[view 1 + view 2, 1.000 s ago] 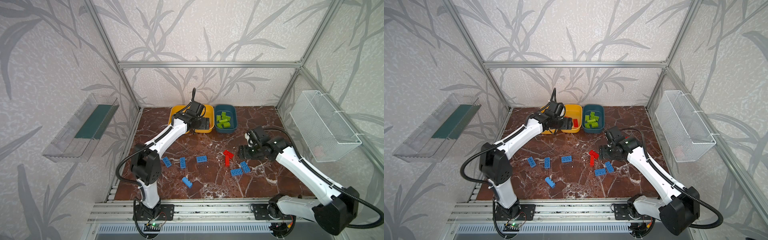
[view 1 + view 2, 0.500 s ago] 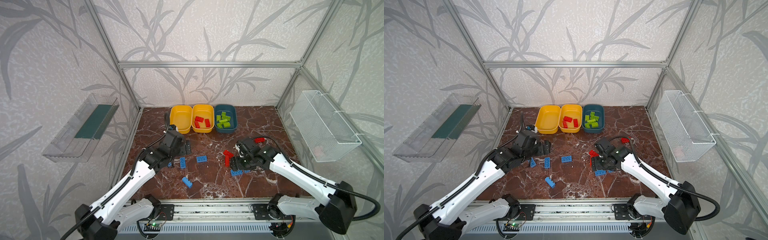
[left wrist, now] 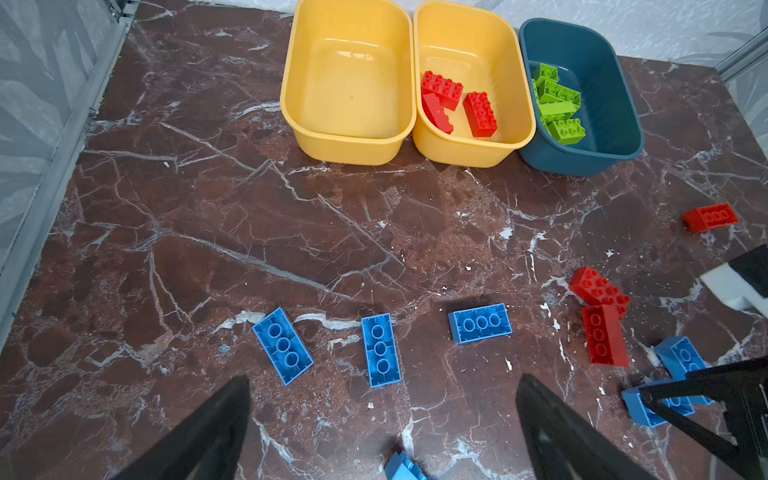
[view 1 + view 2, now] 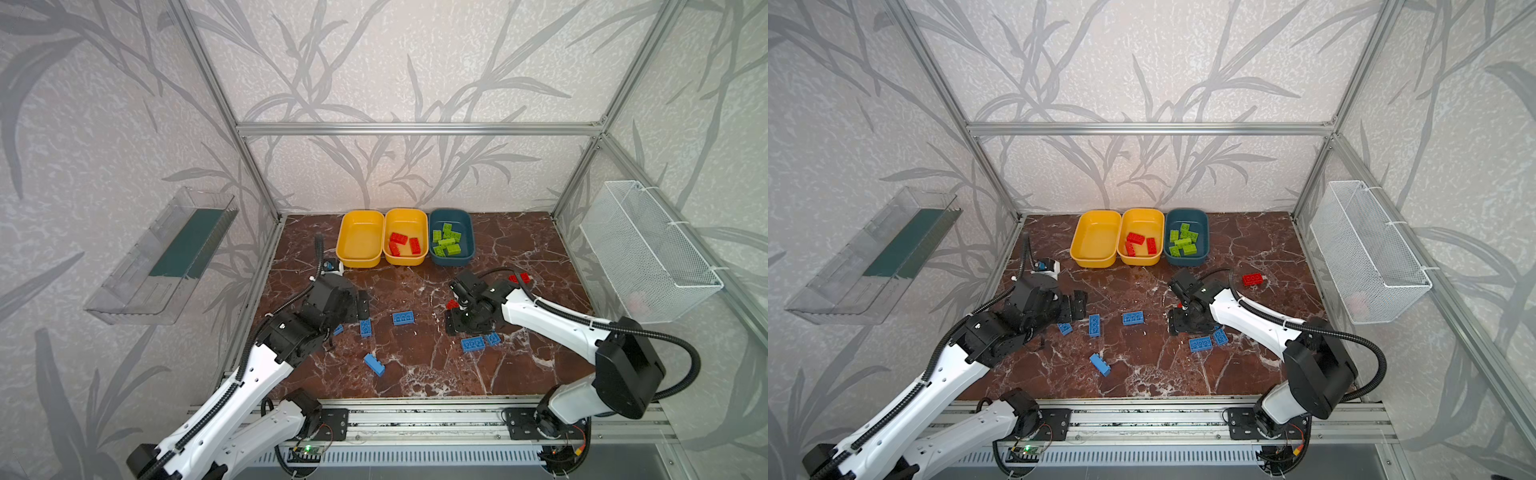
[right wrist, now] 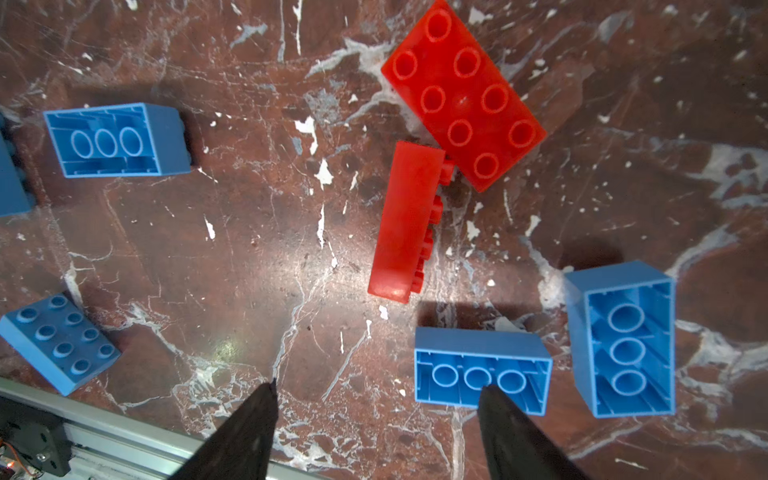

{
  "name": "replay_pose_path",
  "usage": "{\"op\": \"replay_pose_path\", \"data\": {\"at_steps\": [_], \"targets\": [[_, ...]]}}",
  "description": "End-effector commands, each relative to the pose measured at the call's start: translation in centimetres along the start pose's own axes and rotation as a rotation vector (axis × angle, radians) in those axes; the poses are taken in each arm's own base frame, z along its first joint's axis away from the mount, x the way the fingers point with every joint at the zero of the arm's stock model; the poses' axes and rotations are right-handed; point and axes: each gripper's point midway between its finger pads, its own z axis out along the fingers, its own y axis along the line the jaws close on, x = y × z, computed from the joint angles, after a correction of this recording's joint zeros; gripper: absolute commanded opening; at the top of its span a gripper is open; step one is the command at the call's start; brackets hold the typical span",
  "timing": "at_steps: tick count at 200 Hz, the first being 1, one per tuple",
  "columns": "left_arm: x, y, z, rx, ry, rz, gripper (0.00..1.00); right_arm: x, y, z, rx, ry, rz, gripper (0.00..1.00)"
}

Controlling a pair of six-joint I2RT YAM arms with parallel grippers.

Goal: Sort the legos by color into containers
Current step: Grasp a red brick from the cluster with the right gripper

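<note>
Mid-sort, both empty and released: right tool (image 5: 378, 384) should descend onto the side-lying red studded plastic brick (image 5: 405, 220), left tool (image 3: 384, 380) onto a blue plastic brick (image 3: 380, 351)

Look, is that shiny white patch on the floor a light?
Probably glare: in the right wrist view the polished table shines beside the red lego lying on its side; in the left wrist view the empty yellow tub glints too.
</note>
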Motion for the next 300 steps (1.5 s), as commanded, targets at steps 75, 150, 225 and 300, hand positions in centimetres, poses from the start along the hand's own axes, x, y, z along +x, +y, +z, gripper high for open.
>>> {"op": "replay_pose_path", "data": {"at_steps": [75,150,225,300], "targets": [[-2.5,-0.7,2.7,-0.015,-0.014,0.062,0.99,-2.0,0.4,1.5,0.058,-0.001,0.041,0.69],[-3.2,-1.5,4.8,-0.02,0.022,0.072,0.99,-1.6,-0.3,4.0,0.101,0.044,0.082,0.55],[-3.3,-1.4,5.5,-0.015,0.037,0.098,0.99,-2.7,-0.6,6.2,0.177,0.068,0.087,0.44],[-3.2,-1.0,5.9,-0.014,0.051,0.117,0.99,-3.5,-1.1,7.2,0.261,0.117,0.103,0.33]]}}
